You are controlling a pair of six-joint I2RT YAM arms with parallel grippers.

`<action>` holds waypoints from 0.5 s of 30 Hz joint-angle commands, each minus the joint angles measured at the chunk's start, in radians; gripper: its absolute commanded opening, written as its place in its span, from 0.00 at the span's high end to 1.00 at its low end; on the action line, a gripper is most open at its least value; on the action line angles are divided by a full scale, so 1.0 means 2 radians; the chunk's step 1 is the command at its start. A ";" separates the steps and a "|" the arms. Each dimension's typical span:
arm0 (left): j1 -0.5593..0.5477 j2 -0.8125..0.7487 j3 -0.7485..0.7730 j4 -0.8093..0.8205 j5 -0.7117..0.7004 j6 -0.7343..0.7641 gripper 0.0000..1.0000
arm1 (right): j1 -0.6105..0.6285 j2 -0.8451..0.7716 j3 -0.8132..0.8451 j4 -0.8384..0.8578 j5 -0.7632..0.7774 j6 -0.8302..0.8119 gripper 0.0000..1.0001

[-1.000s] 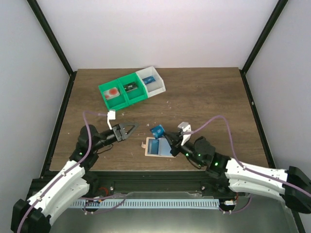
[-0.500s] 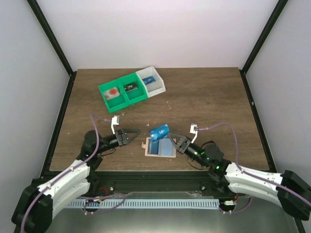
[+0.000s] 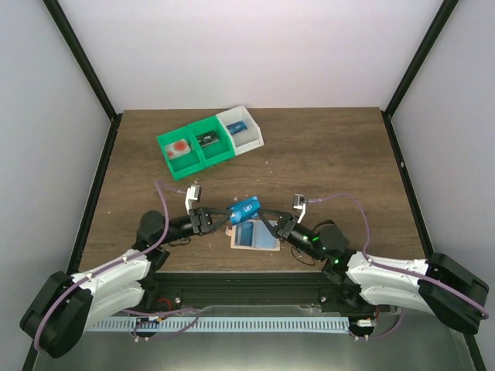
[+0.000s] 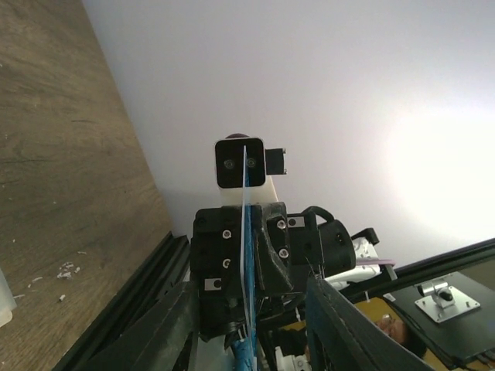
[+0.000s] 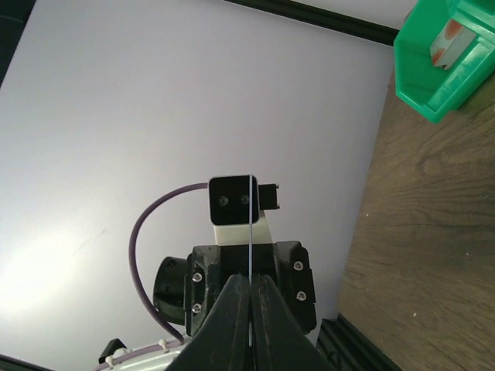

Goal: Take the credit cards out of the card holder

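Handover: you've carried the credit card (image 3: 246, 209) off the card holder (image 3: 235, 236), right gripper (image 3: 265, 219) pinching it, left gripper (image 3: 219, 216) half-closed around it, not gripping.

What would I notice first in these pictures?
A blue card is held up near the table's front edge. The right fingers pinch it, and the left fingers stand open on either side of it. Close by on the table lies the tan card holder.
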 commanded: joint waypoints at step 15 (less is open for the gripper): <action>-0.006 0.013 0.002 0.036 -0.015 -0.005 0.77 | -0.002 -0.002 0.015 0.016 0.028 0.020 0.99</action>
